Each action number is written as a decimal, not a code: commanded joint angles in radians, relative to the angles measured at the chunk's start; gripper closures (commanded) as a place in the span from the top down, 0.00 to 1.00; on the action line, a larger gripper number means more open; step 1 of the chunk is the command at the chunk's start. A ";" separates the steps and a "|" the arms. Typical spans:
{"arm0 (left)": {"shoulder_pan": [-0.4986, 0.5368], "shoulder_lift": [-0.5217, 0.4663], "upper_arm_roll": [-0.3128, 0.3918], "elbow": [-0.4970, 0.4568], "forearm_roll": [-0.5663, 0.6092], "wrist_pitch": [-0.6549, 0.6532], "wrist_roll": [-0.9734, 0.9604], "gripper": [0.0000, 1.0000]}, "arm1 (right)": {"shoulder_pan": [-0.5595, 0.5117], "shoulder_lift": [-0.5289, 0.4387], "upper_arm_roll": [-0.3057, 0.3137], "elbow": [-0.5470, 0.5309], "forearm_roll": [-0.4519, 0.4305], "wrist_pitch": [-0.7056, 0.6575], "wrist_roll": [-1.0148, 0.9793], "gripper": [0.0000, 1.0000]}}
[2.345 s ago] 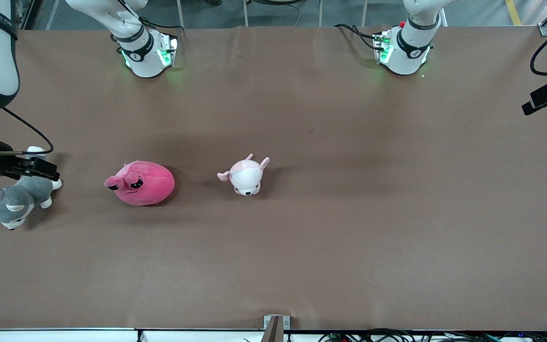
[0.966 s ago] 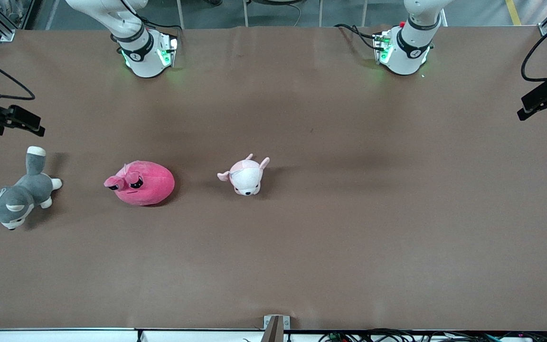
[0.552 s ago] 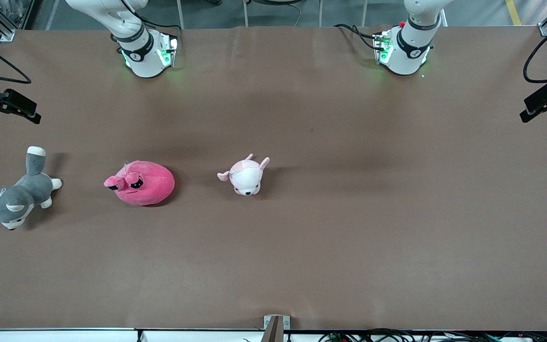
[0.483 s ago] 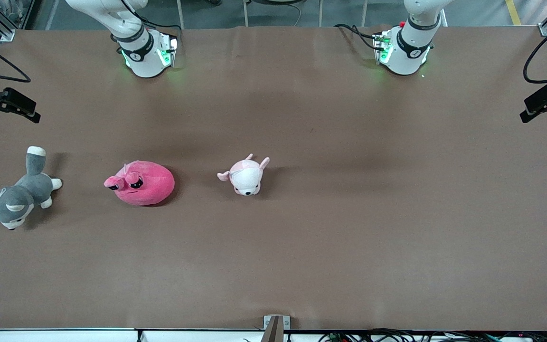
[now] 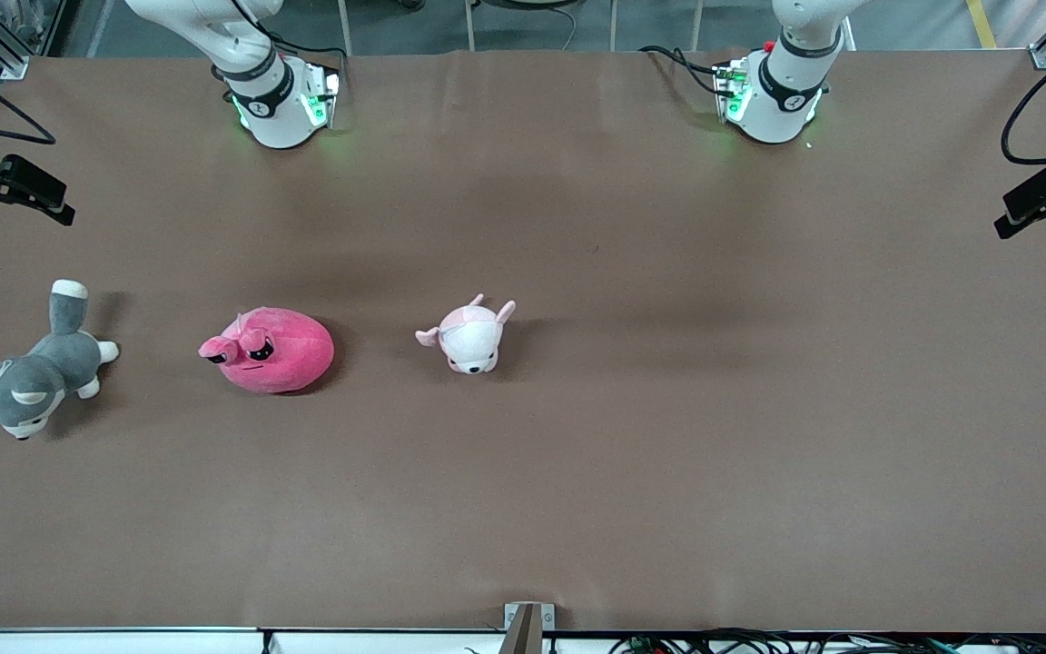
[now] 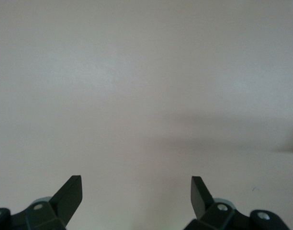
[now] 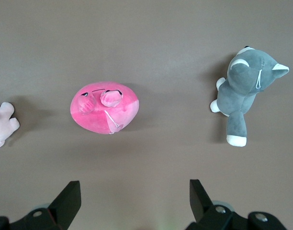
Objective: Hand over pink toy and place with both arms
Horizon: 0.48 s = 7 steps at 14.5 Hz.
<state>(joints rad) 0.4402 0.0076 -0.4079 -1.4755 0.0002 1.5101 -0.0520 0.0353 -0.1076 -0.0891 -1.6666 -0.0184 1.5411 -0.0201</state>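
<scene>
Both tools spread: right tool (image 7: 132,199) above pink toy (image 5: 271,350), left tool (image 6: 137,194) over bare table (image 5: 668,409).

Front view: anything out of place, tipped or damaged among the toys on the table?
Nothing stands out. The pink toy, the pale pink-and-white plush animal and the grey-and-white plush dog lie apart in a row, intact. The right gripper and left gripper hang at the table's ends, jaws open and empty.

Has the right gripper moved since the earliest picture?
Yes. The right gripper, then over the grey dog, now sits open nearer the table's base-side edge.
</scene>
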 commanded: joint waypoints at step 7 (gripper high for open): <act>-0.451 0.005 0.445 0.021 0.001 -0.002 0.009 1.00 | -0.002 -0.003 0.005 0.065 0.017 -0.053 -0.001 1.00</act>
<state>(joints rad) 0.0097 0.0127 0.0159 -1.4677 -0.0004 1.5105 -0.0516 0.0356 -0.1079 -0.0846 -1.6069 -0.0159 1.4989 -0.0201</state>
